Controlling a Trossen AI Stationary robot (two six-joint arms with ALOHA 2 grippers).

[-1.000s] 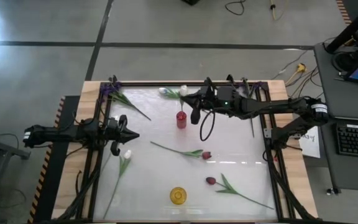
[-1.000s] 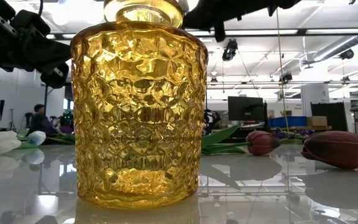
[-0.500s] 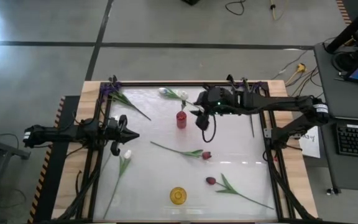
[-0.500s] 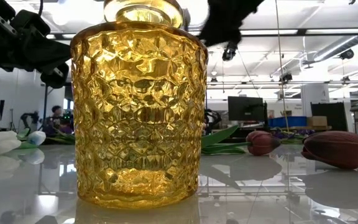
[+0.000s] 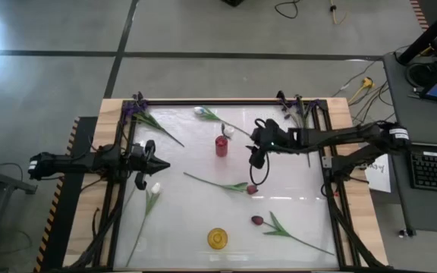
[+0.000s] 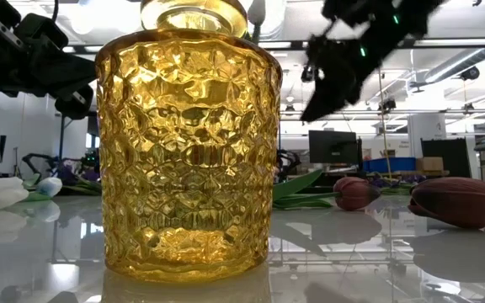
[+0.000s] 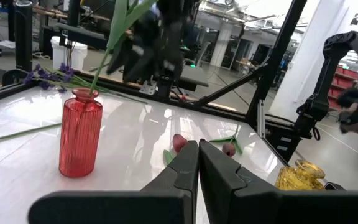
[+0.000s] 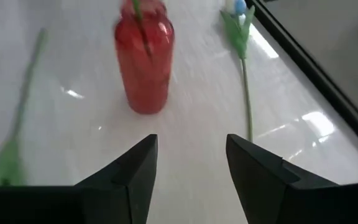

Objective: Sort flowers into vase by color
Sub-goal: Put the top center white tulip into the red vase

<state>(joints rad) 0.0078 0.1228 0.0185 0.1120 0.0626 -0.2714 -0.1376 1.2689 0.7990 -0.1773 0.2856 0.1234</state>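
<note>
I see the glossy white table (image 5: 203,212) over grey concrete floor (image 5: 203,30). Right claw (image 5: 256,161) hovers spread, empty, beside the red ribbed glass vase (image 5: 221,145); left claw (image 5: 160,164) pressed together.

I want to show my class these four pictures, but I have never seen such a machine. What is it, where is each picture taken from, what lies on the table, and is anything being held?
It is a robot with two dark arms at a table. One picture looks straight down, one looks level across the table from right behind the yellow vase, and two come from cameras on the wrists. The left hand waits shut at the table's left side. The right hand is open and empty, just right of the red vase, which has a white flower standing in it. Lying loose on the table are two dark red tulips, two white ones and purple flowers at the far corners. Nothing is held.
</note>
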